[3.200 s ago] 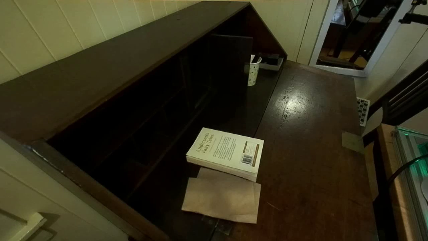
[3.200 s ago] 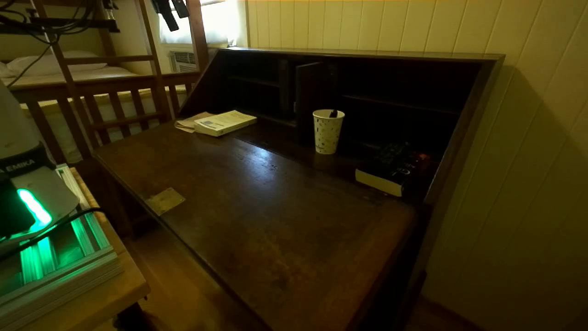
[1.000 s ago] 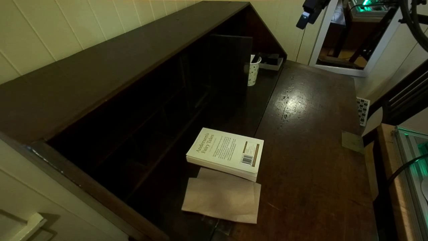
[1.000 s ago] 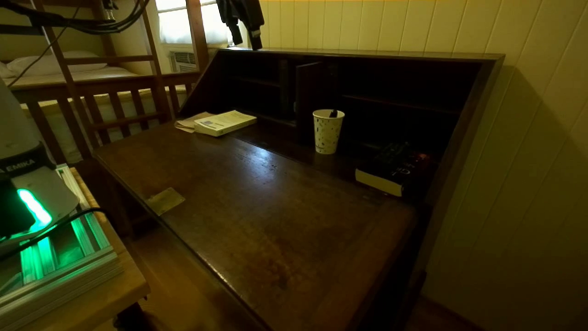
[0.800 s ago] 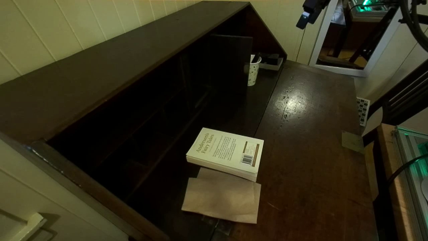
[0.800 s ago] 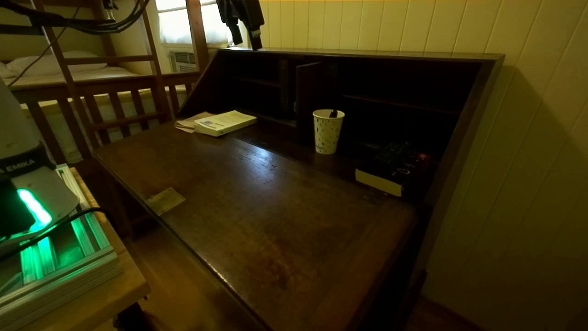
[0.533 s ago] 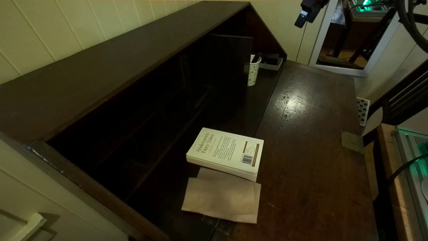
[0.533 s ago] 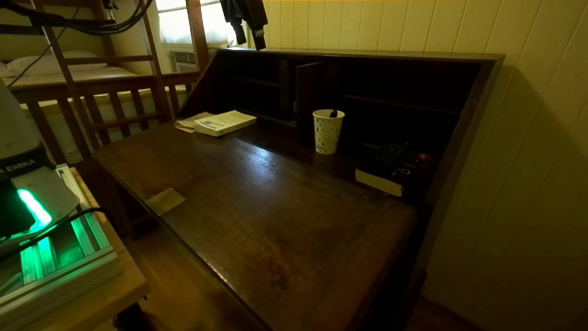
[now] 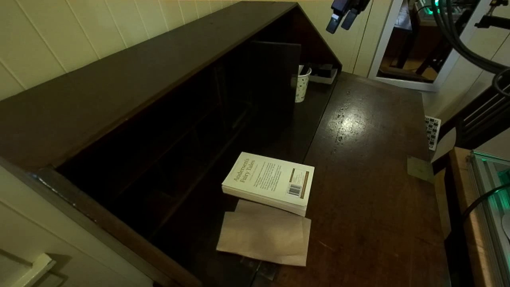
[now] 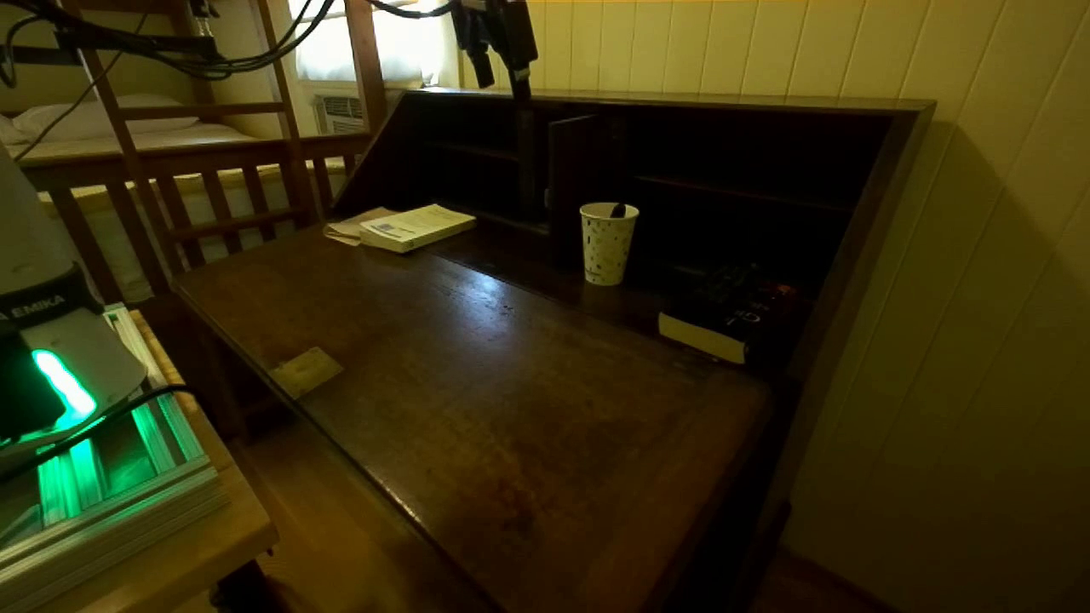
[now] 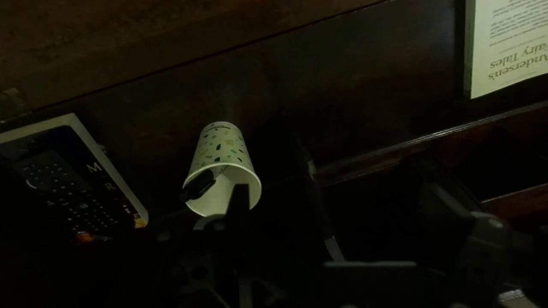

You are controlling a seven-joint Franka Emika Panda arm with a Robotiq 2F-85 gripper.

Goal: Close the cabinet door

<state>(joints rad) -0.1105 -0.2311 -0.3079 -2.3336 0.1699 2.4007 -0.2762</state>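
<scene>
The cabinet door [image 9: 275,79] is a dark brown panel that stands swung out from the dark wood cabinet [image 9: 159,75]. It also shows beside the cup in an exterior view [image 10: 570,191]. In the wrist view the door [image 11: 317,201] is seen from above, as a thin dark edge with a small light metal piece. My gripper [image 9: 340,26] is open and empty, up high, apart from the door; it also shows in an exterior view [image 10: 503,87], above and left of the door. In the wrist view my gripper's fingers [image 11: 338,196] are wide apart, and the lower part is very dark.
A speckled paper cup [image 10: 608,245] holding a dark pen stands close to the door. A dark thick book [image 10: 724,315] lies at the cabinet's end. A white book [image 9: 269,181] and brown paper [image 9: 265,235] lie on the desk [image 9: 370,207]. Dark shelf dividers stand inside the cabinet.
My gripper has come in from high up and moved across toward the cabinet, leftward in an exterior view and rightward in an exterior view. The door, cup and books have not moved.
</scene>
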